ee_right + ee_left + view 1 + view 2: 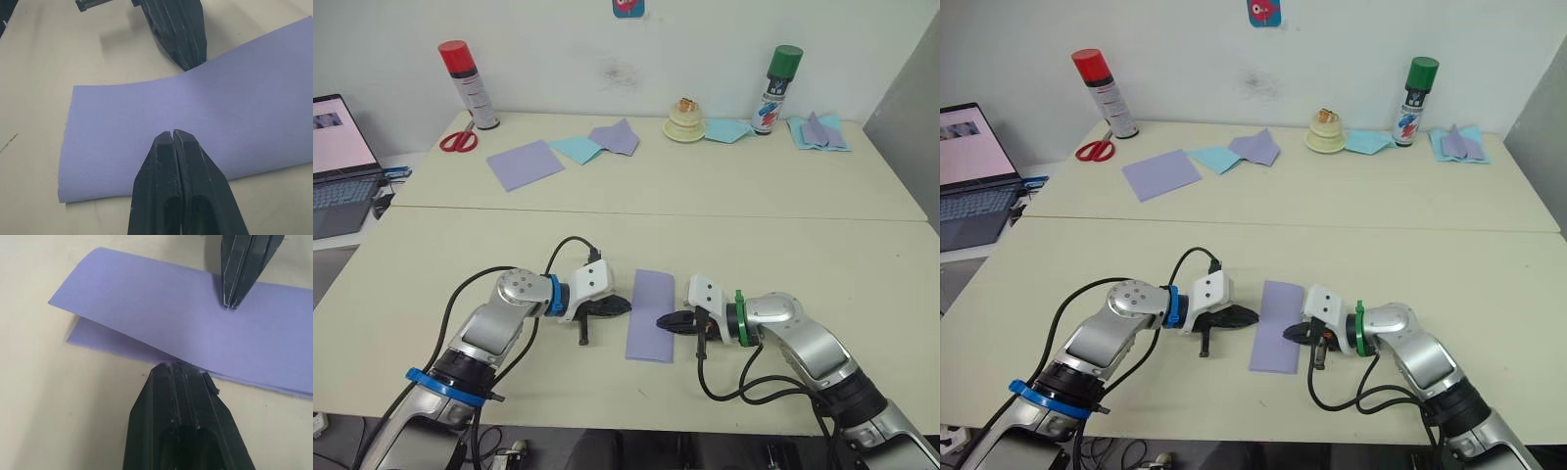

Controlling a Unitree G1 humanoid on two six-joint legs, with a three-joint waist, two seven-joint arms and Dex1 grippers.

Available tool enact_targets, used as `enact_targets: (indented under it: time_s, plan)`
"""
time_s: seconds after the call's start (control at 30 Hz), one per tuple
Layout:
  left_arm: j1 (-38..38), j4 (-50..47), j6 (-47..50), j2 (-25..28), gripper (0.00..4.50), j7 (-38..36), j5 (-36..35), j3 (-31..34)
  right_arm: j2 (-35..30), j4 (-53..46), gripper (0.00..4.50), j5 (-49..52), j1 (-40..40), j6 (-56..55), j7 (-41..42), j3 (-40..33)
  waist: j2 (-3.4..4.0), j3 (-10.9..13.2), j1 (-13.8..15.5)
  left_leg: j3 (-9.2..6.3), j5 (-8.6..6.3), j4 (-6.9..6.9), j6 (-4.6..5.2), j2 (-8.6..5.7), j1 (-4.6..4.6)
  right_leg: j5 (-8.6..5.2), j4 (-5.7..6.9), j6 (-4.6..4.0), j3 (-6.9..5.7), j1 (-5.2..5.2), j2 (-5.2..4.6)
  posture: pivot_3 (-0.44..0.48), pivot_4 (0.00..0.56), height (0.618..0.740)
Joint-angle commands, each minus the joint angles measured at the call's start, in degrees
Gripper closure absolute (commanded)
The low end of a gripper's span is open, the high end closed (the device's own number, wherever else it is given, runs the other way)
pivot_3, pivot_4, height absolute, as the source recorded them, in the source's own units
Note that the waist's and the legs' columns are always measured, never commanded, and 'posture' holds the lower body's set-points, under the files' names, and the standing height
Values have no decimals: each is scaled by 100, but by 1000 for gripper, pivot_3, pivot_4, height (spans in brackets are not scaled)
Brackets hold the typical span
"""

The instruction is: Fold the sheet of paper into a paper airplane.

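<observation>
The sheet of paper (651,315) is lavender and lies folded in half into a long strip on the near table, between my two grippers. My left gripper (625,305) is shut, and its tip touches the strip's left long edge, where the top layer (122,298) lifts slightly off the bottom one. Opposite it, my right gripper (662,321) is also shut, with its tip over the middle of the strip's width. The two tips face each other across the strip. Neither gripper holds anything.
On the far table are a flat lavender sheet (524,164), light-blue and lavender papers (597,144), red scissors (458,140), a red-capped can (468,83), a green-capped can (778,88), a cream stack (685,122) and folded pieces (819,131). A laptop (337,166) stands at the left.
</observation>
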Motion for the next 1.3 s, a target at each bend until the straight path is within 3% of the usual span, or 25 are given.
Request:
enact_targets:
  time_s: [0.03,0.37,0.6,0.9,1.3]
  plan:
    - [129,-6,215,200,4500,-20,-14,151,-9,12,4467,-76,42,-57,14,51,0,0,0,0,0,-1,0,0,0,0,0,0,0,0,0,0,150,717]
    - [-13,-472,626,439,4500,-98,-419,538,-20,86,4467,-216,71,-213,89,177,-1,1,-1,-1,0,-3,0,0,-2,0,-1,0,0,-2,1,0,150,717]
    - [-283,-1019,1128,124,4500,-92,-922,555,-35,126,4467,-295,124,-298,111,215,-1,0,-1,-1,0,-2,0,0,-3,0,-2,0,0,-1,0,0,150,717]
    - [-519,-451,575,-658,4500,348,-349,-62,-37,162,4467,-334,100,-327,128,250,-3,-1,1,1,0,-2,0,0,-3,0,-4,0,0,-1,0,0,150,717]
    - [-138,-91,237,-654,4500,241,-82,-326,-43,138,4467,-337,118,-356,106,241,-3,-1,1,0,1,-3,-2,0,-3,0,-5,0,0,-2,0,0,150,717]
